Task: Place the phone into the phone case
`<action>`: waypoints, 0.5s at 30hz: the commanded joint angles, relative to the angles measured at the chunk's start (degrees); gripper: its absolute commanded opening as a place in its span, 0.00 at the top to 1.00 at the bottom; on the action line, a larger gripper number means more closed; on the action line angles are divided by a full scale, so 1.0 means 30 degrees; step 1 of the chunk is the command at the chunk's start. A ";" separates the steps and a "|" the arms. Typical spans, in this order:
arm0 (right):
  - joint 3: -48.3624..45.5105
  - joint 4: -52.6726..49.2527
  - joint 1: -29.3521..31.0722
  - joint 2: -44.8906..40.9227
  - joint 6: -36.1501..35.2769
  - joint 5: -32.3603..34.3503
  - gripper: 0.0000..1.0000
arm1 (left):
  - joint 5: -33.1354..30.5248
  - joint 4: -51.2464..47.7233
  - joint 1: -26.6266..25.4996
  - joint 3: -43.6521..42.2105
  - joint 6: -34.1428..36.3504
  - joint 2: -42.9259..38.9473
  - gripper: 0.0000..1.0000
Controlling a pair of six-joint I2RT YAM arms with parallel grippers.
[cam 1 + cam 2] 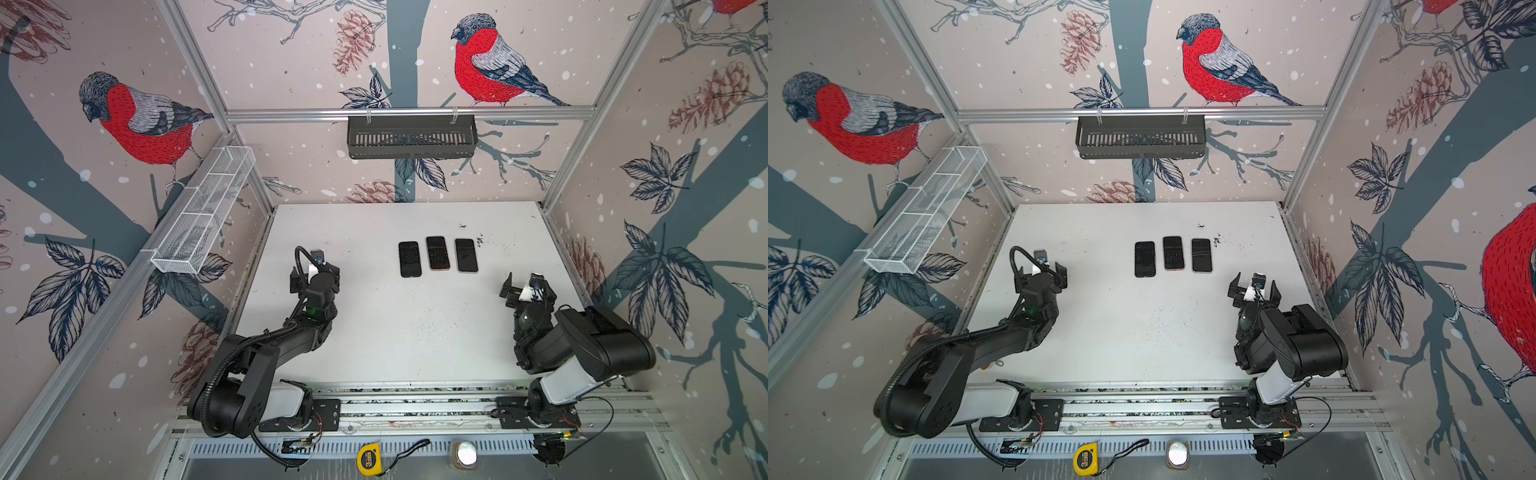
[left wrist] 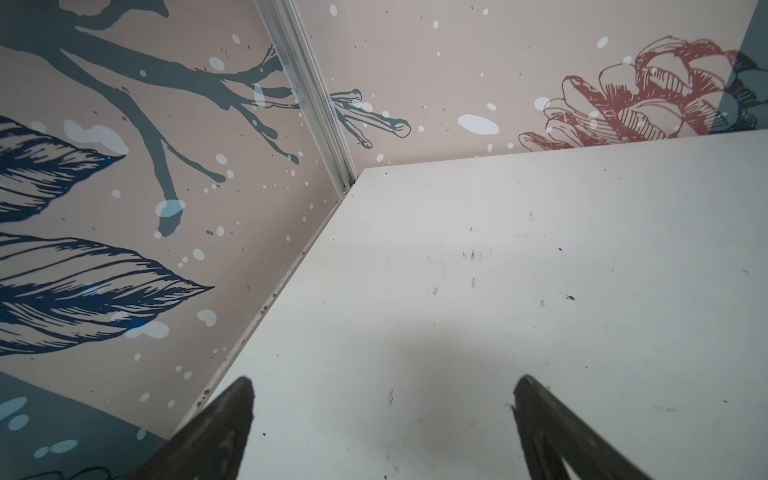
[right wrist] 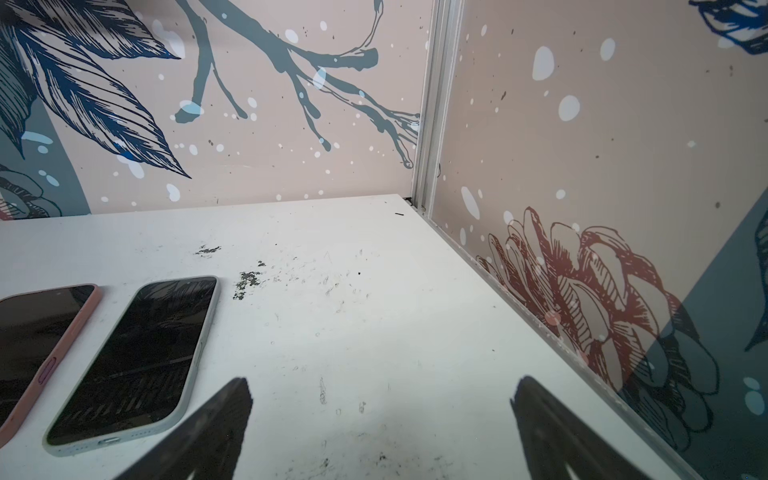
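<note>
Three dark-screened phones lie side by side on the white table (image 1: 374, 332). The left one is black-edged (image 1: 410, 259) (image 1: 1145, 259), the middle one has a pink case rim (image 1: 437, 253) (image 3: 37, 332), and the right one has a pale grey case rim (image 1: 466, 255) (image 3: 133, 357). I cannot tell whether any of them is an empty phone case. My left gripper (image 1: 314, 277) (image 2: 382, 399) hangs open over bare table near the left wall, well left of the phones. My right gripper (image 1: 528, 289) (image 3: 380, 399) is open too, just right of and nearer than the grey-rimmed phone.
A black slotted basket (image 1: 411, 135) hangs on the back rail. A white mesh basket (image 1: 203, 212) is fixed to the left wall. Walls close the table on three sides. A yellow tape measure (image 1: 369, 459) lies below the front rail.
</note>
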 commanded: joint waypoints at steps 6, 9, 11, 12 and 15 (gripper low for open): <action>0.0136 0.1932 -0.0005 -0.0077 -0.0283 0.0192 0.00 | 0.4581 0.6633 0.1716 -0.1861 0.0354 0.1068 0.03; 0.0137 0.1931 -0.0001 -0.0114 -0.0283 0.0187 0.01 | 0.5036 0.9569 0.1851 -0.3054 0.0399 0.2426 0.03; 0.0144 0.1911 -0.0001 -0.0121 -0.0283 0.0185 0.00 | 0.3617 1.0265 0.1837 -0.2900 0.0068 0.3184 0.06; 0.0132 0.1933 -0.0024 -0.0088 -0.0283 0.0178 0.01 | 0.3195 1.0070 0.1881 -0.2818 -0.0158 0.3222 0.06; 0.0155 0.1851 -0.0030 -0.0100 -0.0279 0.0172 0.01 | 0.2826 1.0437 0.1909 -0.2783 -0.0278 0.3576 0.04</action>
